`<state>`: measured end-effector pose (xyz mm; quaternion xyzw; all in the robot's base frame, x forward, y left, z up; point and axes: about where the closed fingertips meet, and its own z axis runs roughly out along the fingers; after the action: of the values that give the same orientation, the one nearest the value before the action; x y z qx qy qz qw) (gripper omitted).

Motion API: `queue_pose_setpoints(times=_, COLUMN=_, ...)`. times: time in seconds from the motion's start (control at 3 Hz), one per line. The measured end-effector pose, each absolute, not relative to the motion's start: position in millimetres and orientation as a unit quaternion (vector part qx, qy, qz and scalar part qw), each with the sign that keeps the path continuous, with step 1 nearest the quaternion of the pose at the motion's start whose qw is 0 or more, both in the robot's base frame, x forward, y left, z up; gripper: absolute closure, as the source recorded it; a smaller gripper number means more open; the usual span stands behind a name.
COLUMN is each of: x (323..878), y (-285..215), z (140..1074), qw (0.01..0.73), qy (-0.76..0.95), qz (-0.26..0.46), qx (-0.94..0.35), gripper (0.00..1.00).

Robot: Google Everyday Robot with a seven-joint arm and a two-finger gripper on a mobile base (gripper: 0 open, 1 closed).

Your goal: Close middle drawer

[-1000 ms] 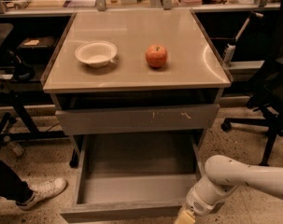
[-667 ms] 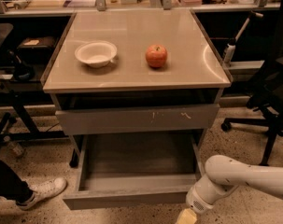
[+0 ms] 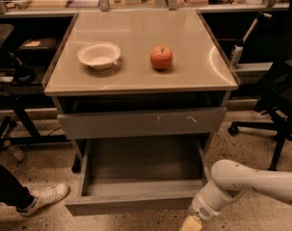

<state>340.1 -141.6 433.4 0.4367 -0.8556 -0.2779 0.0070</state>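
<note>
The middle drawer [image 3: 136,203] is a wide, shallow grey drawer pulled far out of the cabinet. Its plain front panel faces me and its inside [image 3: 143,165] is empty. Above it sits a grey drawer front with pale scratch marks [image 3: 140,122], slightly out from the cabinet. My gripper [image 3: 191,222] is at the bottom edge of the view, just below the right end of the middle drawer's front panel. My white arm [image 3: 246,182] reaches in from the right.
A white bowl [image 3: 99,55] and a red apple [image 3: 161,57] sit on the cabinet top [image 3: 193,73]. A black office chair [image 3: 280,105] stands at the right. A person's leg and white shoe [image 3: 39,198] are at the left, beside black table legs [image 3: 20,121].
The middle drawer has slid a little way into the cabinet, its front panel now farther from me. My gripper and arm have stayed almost in place.
</note>
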Motion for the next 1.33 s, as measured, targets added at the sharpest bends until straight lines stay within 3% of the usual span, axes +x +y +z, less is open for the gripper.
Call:
queue_pose_setpoints(times=1.0, x=340.2, y=-141.4, z=433.3, qw=0.007, qy=-0.855, qz=-0.278, qx=0.437, gripper=0.88)
queue_pose_setpoints(times=1.33, x=363.4, y=-136.7, z=433.2, qw=-0.010, qy=-0.852, qz=-0.281, qx=0.443, gripper=1.00)
